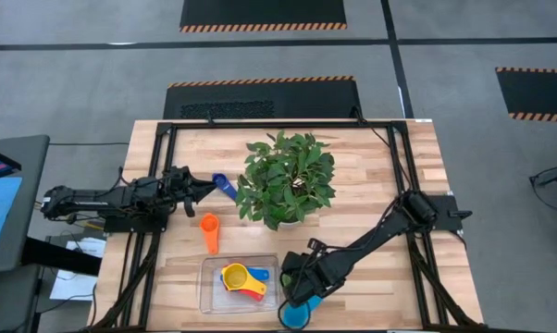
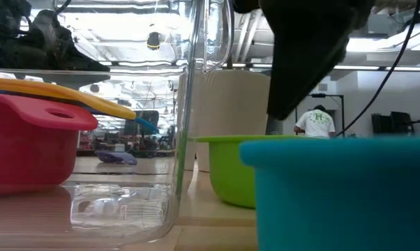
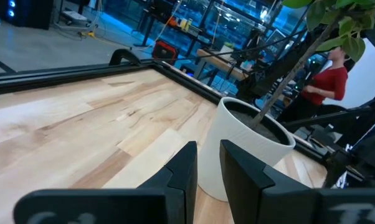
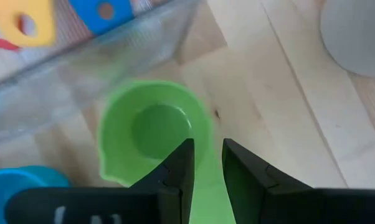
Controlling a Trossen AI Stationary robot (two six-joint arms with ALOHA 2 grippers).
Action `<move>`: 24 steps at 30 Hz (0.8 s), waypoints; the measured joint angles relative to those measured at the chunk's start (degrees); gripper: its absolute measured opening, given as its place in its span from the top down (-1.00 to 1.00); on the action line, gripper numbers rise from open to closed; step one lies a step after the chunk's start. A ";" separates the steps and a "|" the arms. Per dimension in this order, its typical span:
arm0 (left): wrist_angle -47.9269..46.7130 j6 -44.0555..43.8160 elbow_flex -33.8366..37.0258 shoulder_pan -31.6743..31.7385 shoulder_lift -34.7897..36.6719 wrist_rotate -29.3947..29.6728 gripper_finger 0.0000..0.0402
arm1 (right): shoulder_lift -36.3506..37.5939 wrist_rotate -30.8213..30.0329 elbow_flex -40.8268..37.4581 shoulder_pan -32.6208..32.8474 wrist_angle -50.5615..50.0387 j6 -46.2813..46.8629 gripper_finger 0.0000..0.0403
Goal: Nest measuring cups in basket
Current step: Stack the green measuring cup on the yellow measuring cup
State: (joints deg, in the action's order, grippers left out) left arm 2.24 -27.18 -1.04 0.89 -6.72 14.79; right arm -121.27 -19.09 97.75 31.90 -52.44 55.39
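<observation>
Green plastic: the green cup (image 4: 155, 134) sits on the wood just outside the basket (image 1: 207, 301), its handle running back below the right gripper (image 4: 205, 163), whose fingers don't hold it yet. That arm is nearer. The basket holds red, yellow and blue cups (image 1: 244, 279). The left gripper (image 3: 207, 163), nearly closed and empty, waits by the plant (image 1: 286, 178).

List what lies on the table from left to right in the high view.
Left gripper → orange cup → dark blue cup → potted plant; nearer the front edge: basket → right gripper.
</observation>
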 joint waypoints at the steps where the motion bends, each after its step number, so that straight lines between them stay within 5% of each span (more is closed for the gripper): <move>1: 0.01 0.00 0.00 0.00 0.00 0.00 0.71 | 0.06 0.13 -0.02 -0.02 0.45 -0.02 0.47; 16: 0.00 0.00 0.00 0.00 0.00 0.02 0.71 | 0.58 1.02 -2.73 0.00 0.13 1.63 0.45; 24: 0.00 0.00 0.00 0.00 0.00 0.06 0.71 | 0.61 0.95 -2.73 -0.02 0.41 1.61 0.05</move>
State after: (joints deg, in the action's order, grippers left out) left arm 2.24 -27.18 -1.04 0.89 -6.72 14.85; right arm -120.66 -18.14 95.02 31.88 -52.03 57.00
